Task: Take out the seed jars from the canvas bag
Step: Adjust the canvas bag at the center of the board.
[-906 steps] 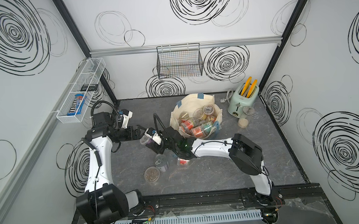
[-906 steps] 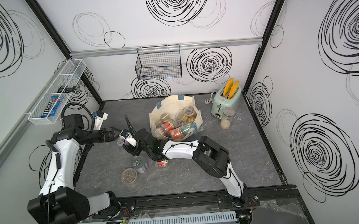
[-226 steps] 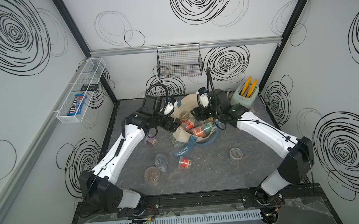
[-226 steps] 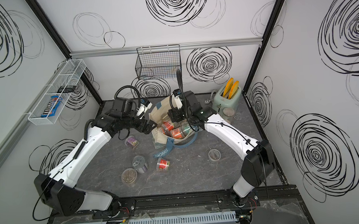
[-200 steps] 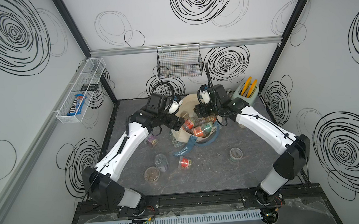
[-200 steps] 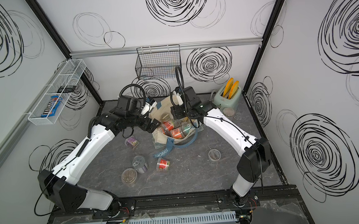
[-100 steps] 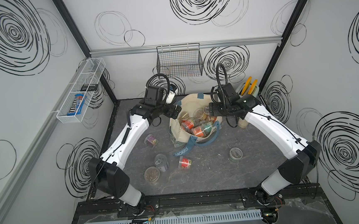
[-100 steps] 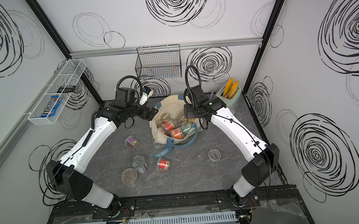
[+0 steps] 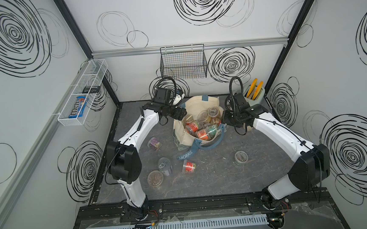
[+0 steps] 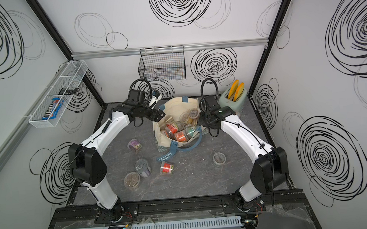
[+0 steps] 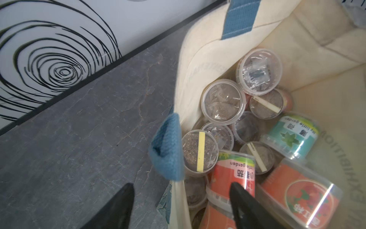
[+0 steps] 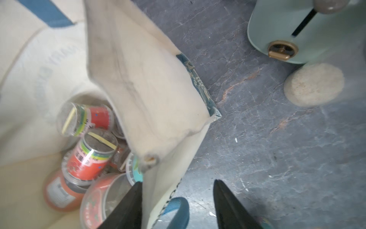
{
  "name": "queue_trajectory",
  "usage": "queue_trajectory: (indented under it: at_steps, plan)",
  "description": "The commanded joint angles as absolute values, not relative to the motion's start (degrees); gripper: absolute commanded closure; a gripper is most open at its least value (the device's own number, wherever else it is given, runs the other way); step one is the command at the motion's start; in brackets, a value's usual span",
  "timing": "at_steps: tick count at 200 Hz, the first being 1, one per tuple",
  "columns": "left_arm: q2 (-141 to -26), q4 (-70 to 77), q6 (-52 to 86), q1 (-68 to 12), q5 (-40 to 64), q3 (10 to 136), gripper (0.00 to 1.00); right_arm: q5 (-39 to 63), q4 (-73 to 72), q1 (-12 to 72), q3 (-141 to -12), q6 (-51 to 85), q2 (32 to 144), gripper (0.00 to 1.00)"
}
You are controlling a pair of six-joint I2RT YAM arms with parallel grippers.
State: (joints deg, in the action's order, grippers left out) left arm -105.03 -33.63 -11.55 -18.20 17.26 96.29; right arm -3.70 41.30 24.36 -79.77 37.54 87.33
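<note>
left gripper [image 11: 181, 184] spread, straddling canvas bag [image 9: 181, 139] rim, frame-left in both top views; right gripper [image 12: 177, 182] spread, straddling frame-right wall; seed jars [image 11: 222, 102] under inner fingers, ungrasped

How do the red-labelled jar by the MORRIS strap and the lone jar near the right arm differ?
The red-labelled jar lies on its side; the lone jar stands upright, lid up. The red-labelled jar lies by the strap; the lone jar sits apart. Both are clear and outside the canvas bag.
</note>
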Motion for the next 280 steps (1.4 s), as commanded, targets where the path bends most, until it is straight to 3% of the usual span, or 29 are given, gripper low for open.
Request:
queue_trajectory:
  at_steps: [1,37,58,77,117,129,133,157,182,197,236,280]
  plan:
    - [-106.9,-37.4,-11.3,-17.7,20.4,100.8,0.50,-3.2,37.0,23.4,-81.1,35.9,88.4,0.60]
    - [-105.4,-42.0,-11.1,-17.9,25.4,101.8,0.74,-2.4,36.0,21.4,-85.1,30.9,91.1,0.93]
    - [-103.0,-42.7,-10.6,-18.1,27.8,99.7,0.90,-2.3,34.5,20.2,-87.5,27.9,92.6,0.97]
    - [-101.2,-43.6,-10.7,-18.4,29.6,97.9,1.00,-2.1,32.9,19.5,-89.8,24.9,94.6,0.97]
    - [-98.3,-45.8,-10.1,-19.3,37.4,94.4,1.00,0.4,30.5,19.2,-94.9,19.5,100.3,0.97]
    - [-97.6,-46.1,-9.4,-19.9,39.9,93.1,0.98,1.3,29.9,19.1,-96.0,18.4,101.9,0.96]
    - [-97.4,-46.1,-9.1,-20.2,40.6,92.6,0.92,1.7,29.9,19.1,-96.6,18.3,102.5,0.96]
    - [-96.6,-46.2,-7.8,-21.8,40.2,91.2,0.86,3.2,31.8,19.1,-100.4,18.0,105.1,0.77]
    - [-95.8,-46.0,-6.3,-21.4,40.3,91.1,0.83,3.5,33.5,19.4,-101.9,18.3,104.8,0.66]
    - [-94.8,-46.0,-5.9,-21.1,42.4,91.0,0.75,3.2,34.6,19.8,-102.1,17.9,103.5,0.60]
    - [-92.3,-45.2,-6.1,-20.7,44.4,88.6,0.60,-3.0,39.1,24.4,-105.3,13.2,100.6,0.47]
    - [-92.3,-43.8,-5.4,-17.9,44.7,86.6,0.58,-5.7,51.8,30.0,-115.8,12.2,106.0,0.40]
